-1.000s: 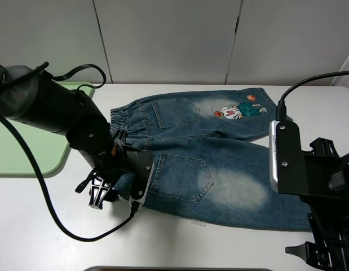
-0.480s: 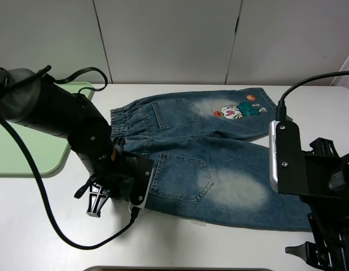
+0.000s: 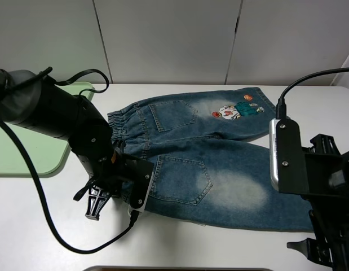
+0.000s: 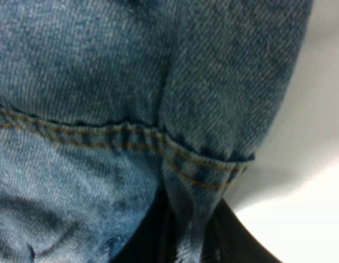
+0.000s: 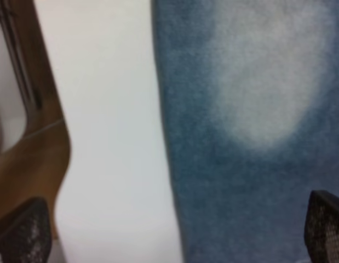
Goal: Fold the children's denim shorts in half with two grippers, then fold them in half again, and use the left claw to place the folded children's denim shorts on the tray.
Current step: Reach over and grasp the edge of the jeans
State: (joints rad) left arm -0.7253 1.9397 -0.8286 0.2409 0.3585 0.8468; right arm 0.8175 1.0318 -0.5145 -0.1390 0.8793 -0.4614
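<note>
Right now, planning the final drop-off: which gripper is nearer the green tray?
Left. The left gripper pinches the children's denim shorts at the waistband corner, just right of the tray; the right gripper hangs open by the leg hem, across the shorts from it.

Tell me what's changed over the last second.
The left gripper closed on the waistband corner of the shorts, pinching a fold of denim, and edged slightly toward the front. The rest of the shorts stay spread flat, the right gripper stays open over the edge of one leg, and the tray hasn't moved.
</note>
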